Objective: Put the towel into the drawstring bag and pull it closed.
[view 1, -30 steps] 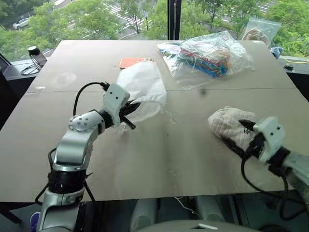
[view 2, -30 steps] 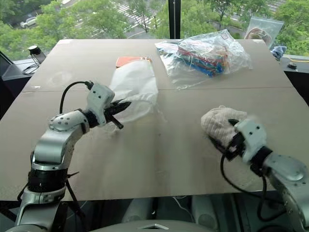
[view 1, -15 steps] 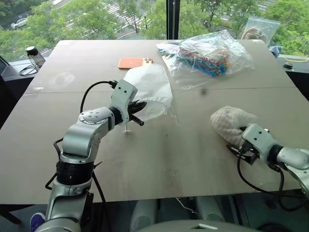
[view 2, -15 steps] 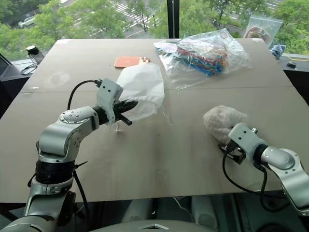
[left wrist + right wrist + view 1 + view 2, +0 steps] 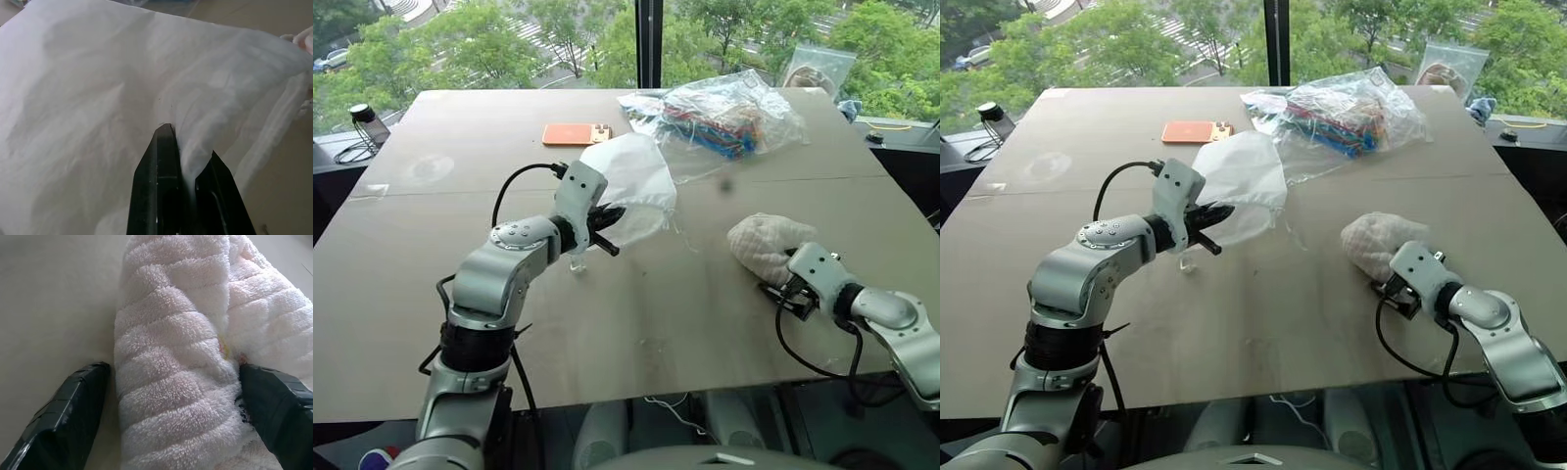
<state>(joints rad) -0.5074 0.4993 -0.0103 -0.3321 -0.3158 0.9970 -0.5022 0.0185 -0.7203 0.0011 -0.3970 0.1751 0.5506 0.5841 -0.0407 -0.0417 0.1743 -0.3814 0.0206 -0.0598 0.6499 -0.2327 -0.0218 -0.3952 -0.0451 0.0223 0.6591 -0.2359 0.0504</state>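
Jaws of the left gripper (image 5: 183, 147) were pinched on the bag (image 5: 641, 186); the right gripper (image 5: 171, 396) stood wide around the towel (image 5: 186, 347), its wrist view showing fluffy ribs.

left arm bent and raised, left gripper (image 5: 185, 147) pinched shut on bag (image 5: 636, 186), right arm low, right gripper (image 5: 171, 396) spread wide, fingers (image 5: 73, 406) straddling towel (image 5: 764, 245)

The drawstring bag (image 5: 122, 98) runs past the left wrist view's edges, so its mouth beside the towel (image 5: 766, 245) cannot be told; the towel's tag is hidden; the right gripper (image 5: 171, 416) hides its near side.
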